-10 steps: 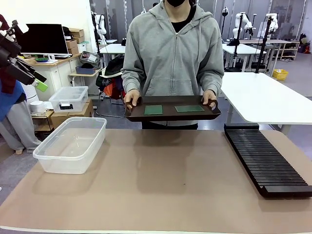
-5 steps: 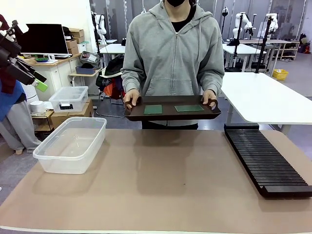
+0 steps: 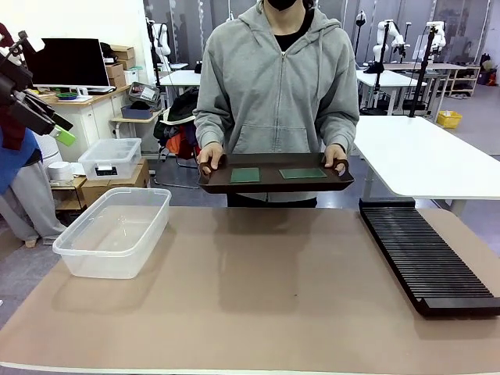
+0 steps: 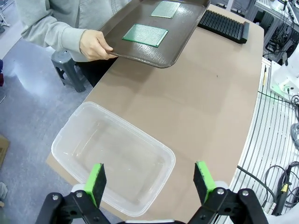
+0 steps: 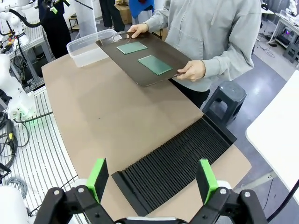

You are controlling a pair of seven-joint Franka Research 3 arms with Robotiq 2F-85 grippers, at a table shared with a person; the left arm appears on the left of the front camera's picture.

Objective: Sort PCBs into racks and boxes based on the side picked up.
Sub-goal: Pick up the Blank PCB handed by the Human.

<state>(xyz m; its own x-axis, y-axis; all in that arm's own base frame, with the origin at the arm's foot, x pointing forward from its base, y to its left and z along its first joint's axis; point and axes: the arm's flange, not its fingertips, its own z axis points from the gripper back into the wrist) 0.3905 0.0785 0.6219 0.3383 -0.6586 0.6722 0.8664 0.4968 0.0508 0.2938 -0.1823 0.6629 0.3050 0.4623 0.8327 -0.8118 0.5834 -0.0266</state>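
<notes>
1. As I judge it, the sorting has not begun. Both PCBs lie flat on the dark brown tray (image 3: 273,187), which the person holds by its two ends with a hand (image 3: 209,162) at each, just above the far edge of the table (image 3: 258,305).
2. The squarer board (image 3: 245,176) sits toward my left end of the tray and the longer board (image 3: 303,173) toward my right. They lie apart from each other, and I am touching neither.
3. My left gripper (image 4: 149,182) hangs high on the left, looking down on the clear box (image 4: 70,161). Its jaws are spread wide with nothing between the green pads (image 4: 96,182). The box looks empty.
4. My right gripper (image 5: 152,179) hovers above the near end of the black rack (image 5: 177,165), also wide open and holding nothing. The slots I can see hold no board, though the finest ones at the far end are hard to make out.
5. Everything is left to do. Each board has to be picked off the tray and sent to the rack or the box according to the side it is taken from. I cannot tell from here which face of either board is up.
</notes>
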